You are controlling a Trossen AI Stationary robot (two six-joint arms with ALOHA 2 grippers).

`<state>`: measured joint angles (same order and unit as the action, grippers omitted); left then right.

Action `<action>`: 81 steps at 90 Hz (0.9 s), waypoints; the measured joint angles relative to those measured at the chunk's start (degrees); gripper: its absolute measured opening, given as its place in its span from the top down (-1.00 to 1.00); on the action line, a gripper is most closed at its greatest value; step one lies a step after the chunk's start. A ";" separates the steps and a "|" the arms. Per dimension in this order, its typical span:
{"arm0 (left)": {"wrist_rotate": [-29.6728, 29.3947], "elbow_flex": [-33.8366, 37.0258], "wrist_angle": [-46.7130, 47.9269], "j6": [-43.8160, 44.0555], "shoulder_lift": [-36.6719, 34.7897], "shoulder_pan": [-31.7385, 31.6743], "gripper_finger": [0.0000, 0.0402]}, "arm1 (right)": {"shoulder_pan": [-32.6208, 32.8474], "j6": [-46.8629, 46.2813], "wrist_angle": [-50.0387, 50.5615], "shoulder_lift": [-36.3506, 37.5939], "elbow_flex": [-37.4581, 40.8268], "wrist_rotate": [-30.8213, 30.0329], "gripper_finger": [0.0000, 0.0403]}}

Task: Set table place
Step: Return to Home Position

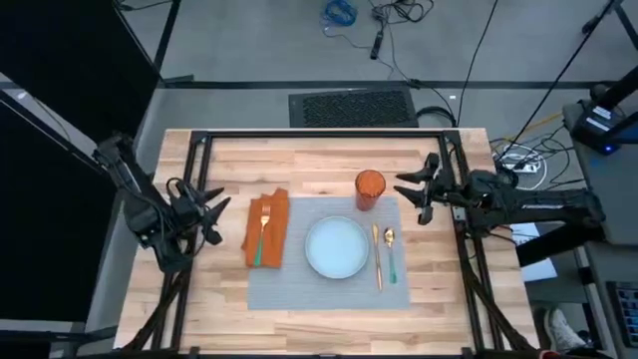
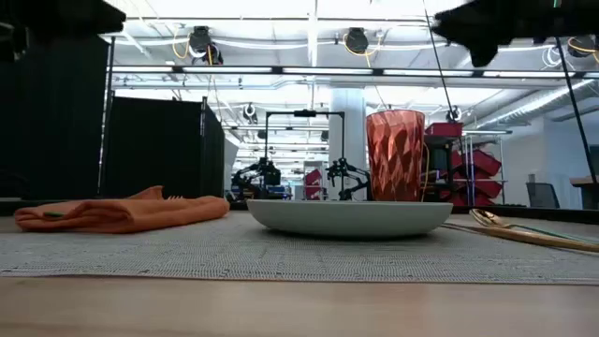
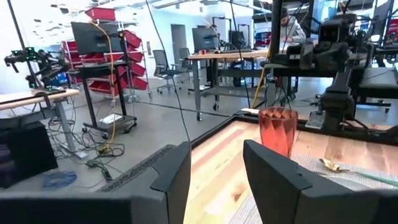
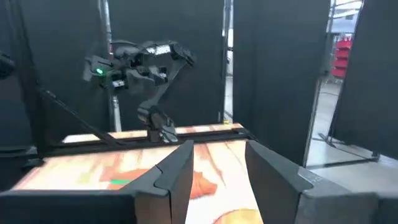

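One grey placemat [image 1: 329,287] lies at the centre of the surface [image 1: 319,160], bearing one plate [image 1: 337,247], one orange cup [image 1: 370,189], one knife [image 1: 377,257] and one spoon [image 1: 390,255]. One napkin [image 1: 269,227] at its left edge carries one fork [image 1: 262,229]. The left fingers [image 3: 173,173] at mid-left and the right fingers [image 4: 176,169] at mid-right are spread and empty.

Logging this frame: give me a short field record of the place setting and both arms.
placemat: grey, centred on table
plate: mid-mat, empty
napkin: orange, left of plate, fork on it
knife, spoon: right of plate, side by side
cup: upright, beyond plate's right
left gripper: open, empty, over table's left side
right gripper: open, empty, raised, right of cup
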<state>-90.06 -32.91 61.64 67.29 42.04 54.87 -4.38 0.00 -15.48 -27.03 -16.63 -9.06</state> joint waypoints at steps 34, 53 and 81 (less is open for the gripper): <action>0.00 7.52 -1.48 2.93 0.02 -9.22 0.33 | -3.46 -1.70 -13.42 0.83 12.48 -3.43 0.34; 0.04 10.13 -4.74 2.86 0.05 -18.97 0.33 | -6.99 -0.95 -12.42 0.75 12.84 -7.62 0.34; 0.02 10.13 -7.45 -3.33 1.73 -30.82 0.33 | -13.26 0.18 -12.12 -1.96 12.84 -9.08 0.34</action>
<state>-90.04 -22.79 54.19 63.96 43.77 24.06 -17.64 0.17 -27.60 -28.99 -3.79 -18.14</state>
